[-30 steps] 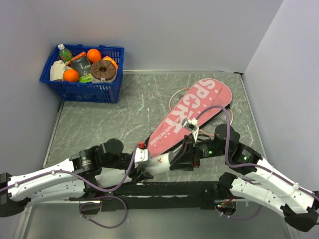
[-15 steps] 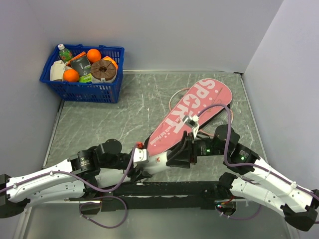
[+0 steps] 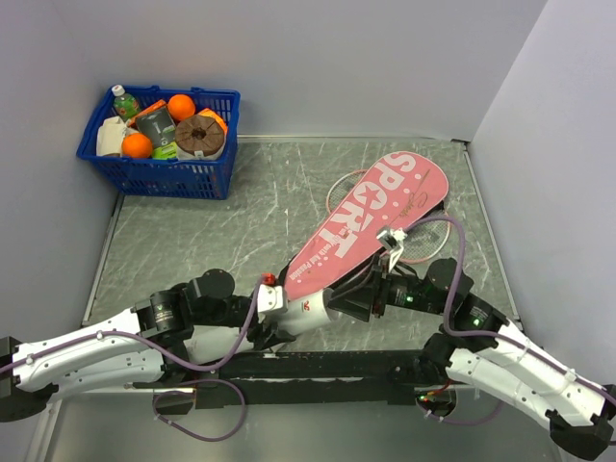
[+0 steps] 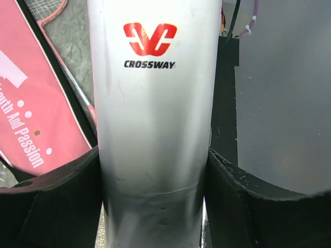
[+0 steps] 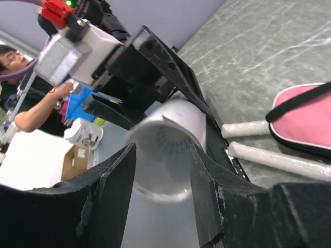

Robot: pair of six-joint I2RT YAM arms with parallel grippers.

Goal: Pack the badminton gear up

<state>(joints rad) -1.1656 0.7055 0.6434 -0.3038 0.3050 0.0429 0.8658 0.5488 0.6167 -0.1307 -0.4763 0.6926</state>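
My left gripper point(image 4: 154, 163) was clamped on the white tube point(image 4: 152, 103), its black pads point(image 4: 62, 201) pressed to both sides of the tube near one end. The tube lay about level, its long axis running left to right along the near edge of the table point(image 3: 192, 241), with its open mouth turned to the right. My right gripper point(image 5: 161, 155) faced that mouth head-on with its jaws spread and nothing between them. The round opening showed in the gap just beyond the fingertips, and I could not make out what sat inside it. My left arm lay low, stretched in from the near left corner with the elbow bent up and the wrist reaching toward the middle. My right arm came from the near right corner and folded back on itself, its forearm pointing left, so the two grippers met nose to nose. Just past the tube lay the pink bag point(image 3: 371, 221). It ran on a slant, narrow end near the grippers and wide end toward the far right. Two whitish racket handles point(image 5: 279, 161) lay side by side on the table by the narrow end, and thin racket hoops point(image 3: 430, 243) stuck out from under the wide end. The blue basket point(image 3: 159, 175) stood well apart in the far left corner.
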